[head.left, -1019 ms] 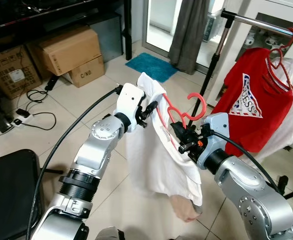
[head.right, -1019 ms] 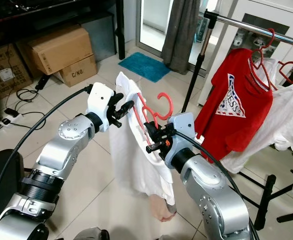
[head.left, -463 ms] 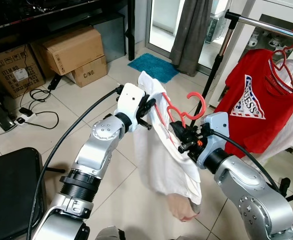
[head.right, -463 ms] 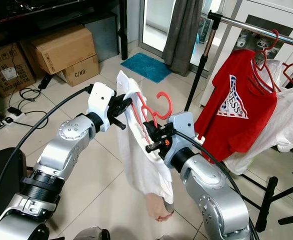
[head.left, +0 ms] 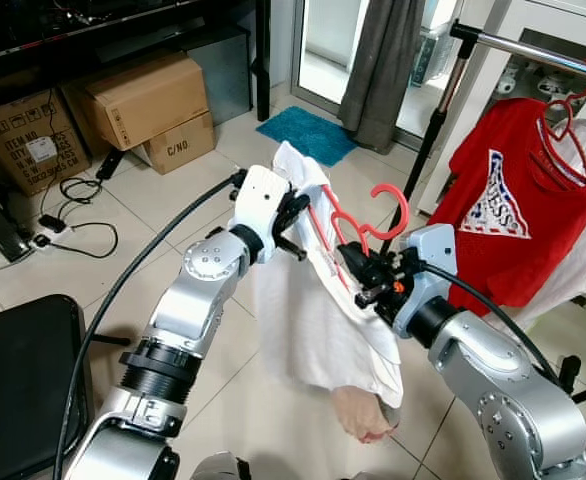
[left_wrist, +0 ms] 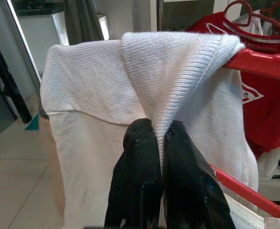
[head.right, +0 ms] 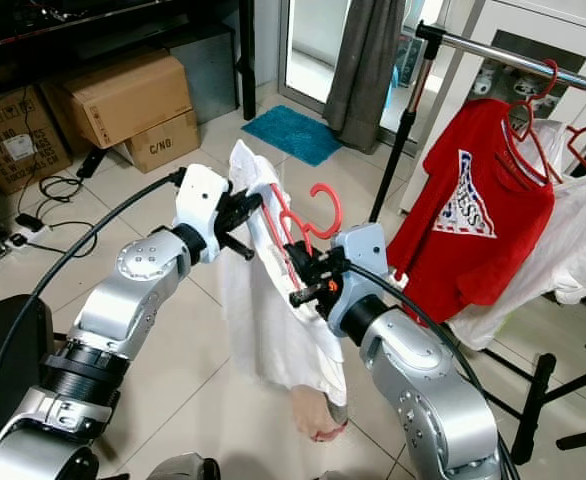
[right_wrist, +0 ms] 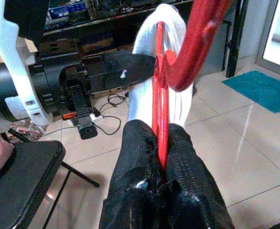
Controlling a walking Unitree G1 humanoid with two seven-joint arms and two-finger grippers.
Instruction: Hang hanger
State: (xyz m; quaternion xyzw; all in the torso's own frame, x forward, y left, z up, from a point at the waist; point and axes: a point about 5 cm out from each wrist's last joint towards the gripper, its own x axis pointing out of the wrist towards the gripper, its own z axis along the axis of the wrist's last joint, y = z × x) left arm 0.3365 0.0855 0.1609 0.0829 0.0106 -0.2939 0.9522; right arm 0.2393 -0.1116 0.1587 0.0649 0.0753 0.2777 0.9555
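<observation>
Right gripper (right_wrist: 160, 143) clamped on the red hanger (head.left: 358, 222) at its neck. Left gripper (left_wrist: 160, 136) pinching the white shirt (head.left: 318, 320) at the collar fold draped over that hanger. Hanger held in mid-air, left of the clothes rail (head.left: 533, 48), well apart from it. Red T-shirt (head.left: 508, 205) hanging from the rail, cardboard boxes (head.left: 143, 100) far left of it.

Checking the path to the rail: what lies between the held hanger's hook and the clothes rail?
In the left eye view, nothing hangs between the red hanger hook and the rail, apart from its black upright pole.

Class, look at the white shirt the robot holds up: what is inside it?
A red hanger runs inside the white shirt; its hook and upper bar show, its ends are covered. Right gripper clamps it, left gripper pinches the collar.
</observation>
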